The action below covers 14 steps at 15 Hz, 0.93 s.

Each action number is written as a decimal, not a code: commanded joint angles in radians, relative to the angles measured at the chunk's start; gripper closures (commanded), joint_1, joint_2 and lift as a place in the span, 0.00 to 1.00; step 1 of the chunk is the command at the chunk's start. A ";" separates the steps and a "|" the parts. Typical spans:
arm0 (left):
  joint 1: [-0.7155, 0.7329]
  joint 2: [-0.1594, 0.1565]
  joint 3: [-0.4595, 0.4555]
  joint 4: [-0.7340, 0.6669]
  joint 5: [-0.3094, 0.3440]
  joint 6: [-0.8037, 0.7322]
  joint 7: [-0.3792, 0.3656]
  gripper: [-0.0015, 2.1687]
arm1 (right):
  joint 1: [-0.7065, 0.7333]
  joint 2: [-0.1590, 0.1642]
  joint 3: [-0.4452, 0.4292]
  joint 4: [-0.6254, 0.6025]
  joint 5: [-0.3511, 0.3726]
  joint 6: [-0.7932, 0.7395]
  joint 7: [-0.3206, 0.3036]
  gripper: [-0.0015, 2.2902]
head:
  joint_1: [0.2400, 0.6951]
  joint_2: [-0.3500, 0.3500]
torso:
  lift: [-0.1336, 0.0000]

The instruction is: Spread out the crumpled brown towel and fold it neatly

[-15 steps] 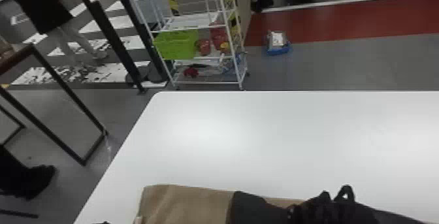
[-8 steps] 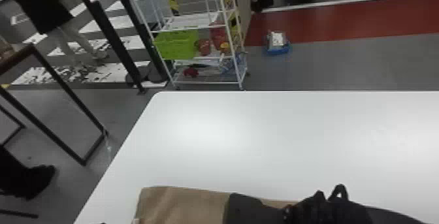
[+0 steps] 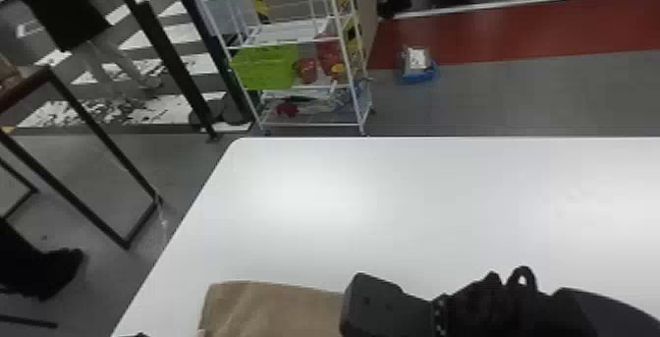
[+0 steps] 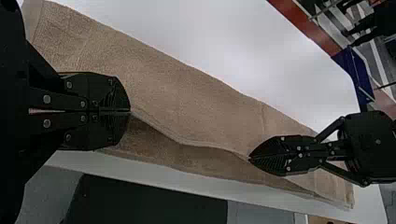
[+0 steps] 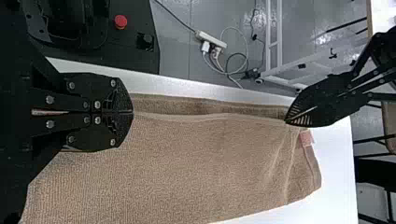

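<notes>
Brown Towel, Pinched Twice Along a Raised Hem

Head view: one brown towel (image 3: 275, 309), plain, a rounded corner showing, laid on a smooth white table (image 3: 417, 203); above it, the smooth black right arm (image 3: 388, 306).

Left wrist view: left pincer (image 4: 130, 111), closed, the towel's hem (image 4: 187, 142) nipped at its tips; right pincer (image 4: 251, 159), likewise closed, well apart along the same line. The hem is probably held at two points so that it can be drawn over evenly (a single grip might let it sag). Cloth: long, matte, flat-lying.

Right wrist view: ribbed, nubby pile; a smoother hem band, slightly bowed between the grips; shallow creases beside a small pink label (image 5: 306, 138).
</notes>
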<state>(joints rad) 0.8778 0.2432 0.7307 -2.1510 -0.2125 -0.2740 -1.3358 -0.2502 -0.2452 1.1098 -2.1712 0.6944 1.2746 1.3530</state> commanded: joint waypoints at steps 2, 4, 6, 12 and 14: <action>0.001 0.011 -0.016 0.005 -0.024 0.006 -0.020 0.65 | -0.003 -0.003 -0.010 -0.018 -0.027 0.001 0.014 0.54 | 1.00 1.00 | 0.08; 0.000 0.013 -0.027 0.023 -0.036 0.006 -0.025 0.65 | 0.002 -0.006 0.007 0.011 -0.035 -0.008 0.014 0.54 | 1.00 1.00 | 0.08; -0.011 0.013 -0.053 0.037 -0.073 0.006 -0.013 0.65 | -0.003 0.003 0.013 0.034 -0.038 -0.017 0.014 0.53 | 1.00 1.00 | 0.08; -0.023 0.008 -0.050 0.049 -0.062 0.000 0.000 0.18 | 0.000 0.012 0.033 0.082 -0.042 -0.008 0.014 0.00 | 1.00 1.00 | 0.08; -0.025 0.005 -0.040 0.048 -0.050 0.000 0.029 0.00 | 0.015 0.012 -0.004 0.080 -0.050 -0.021 0.014 0.00 | 1.00 1.00 | 0.08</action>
<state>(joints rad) 0.8534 0.2501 0.6841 -2.1012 -0.2722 -0.2735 -1.3119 -0.2451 -0.2333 1.1340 -2.0900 0.6531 1.2596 1.3530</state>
